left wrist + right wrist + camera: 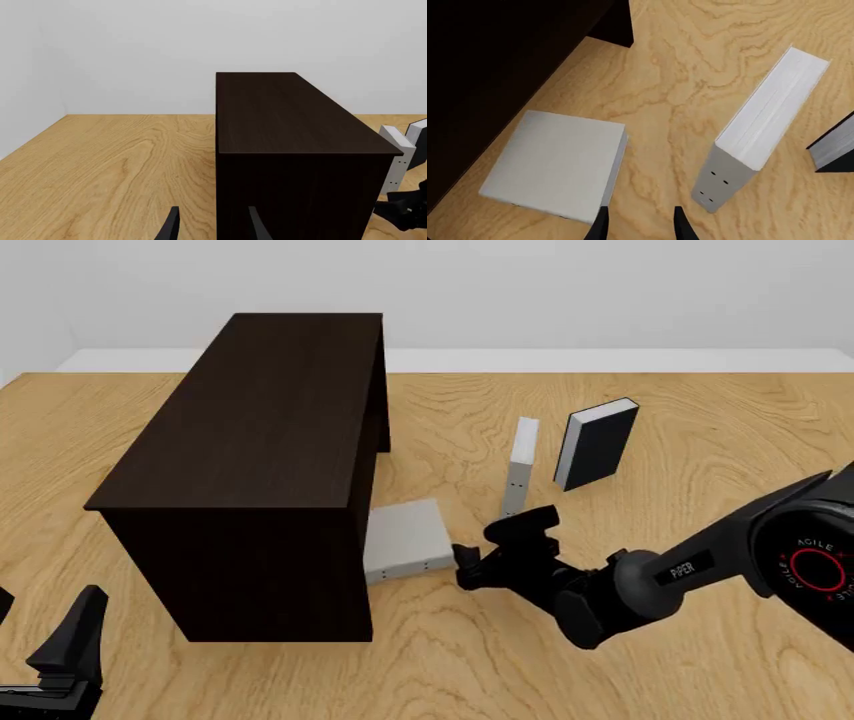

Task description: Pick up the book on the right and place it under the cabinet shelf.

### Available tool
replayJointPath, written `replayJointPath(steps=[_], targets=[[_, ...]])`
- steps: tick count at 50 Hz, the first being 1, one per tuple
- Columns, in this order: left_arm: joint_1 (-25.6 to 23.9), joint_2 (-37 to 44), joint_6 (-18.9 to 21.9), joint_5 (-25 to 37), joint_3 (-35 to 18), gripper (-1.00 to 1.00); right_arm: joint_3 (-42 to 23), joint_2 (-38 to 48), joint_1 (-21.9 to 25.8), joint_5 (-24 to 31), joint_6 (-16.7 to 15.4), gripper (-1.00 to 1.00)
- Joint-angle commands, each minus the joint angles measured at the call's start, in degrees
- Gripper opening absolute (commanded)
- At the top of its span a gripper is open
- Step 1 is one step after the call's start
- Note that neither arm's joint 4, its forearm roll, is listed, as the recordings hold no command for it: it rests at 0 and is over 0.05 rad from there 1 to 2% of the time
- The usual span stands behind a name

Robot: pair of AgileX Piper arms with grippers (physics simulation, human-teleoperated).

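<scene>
While my right claw (465,568) hovers apart at its near-right corner, the book (406,537) lies flat at frame lower left, long axis angled up-right, left edge tucked under the cabinet shelf (254,430)

1. Your left wrist camera looks along the cabinet shelf (293,150), whose flat, very dark brown top runs away toward the pale wall (200,50).
2. The two dark fingertips of your left gripper (213,226) stand apart at the frame's edge, with nothing between them.
3. The wooden table (113,165) spreads beside the cabinet.
4. Past the cabinet's far side you see a grey-and-white book (399,152) standing upright.
</scene>
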Motion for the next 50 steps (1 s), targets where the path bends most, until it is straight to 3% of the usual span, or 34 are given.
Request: replayJointPath(steps=[1, 50], targets=[[0.0, 0.0, 0.0, 0.0, 0.0, 1.0, -1.87, 0.24, 1.03, 0.91, 0.83, 1.0], [0.0, 0.0, 0.0, 0.0, 0.0, 1.0, -6.2, 2.17, 4.41, 3.67, 0.98, 1.0]])
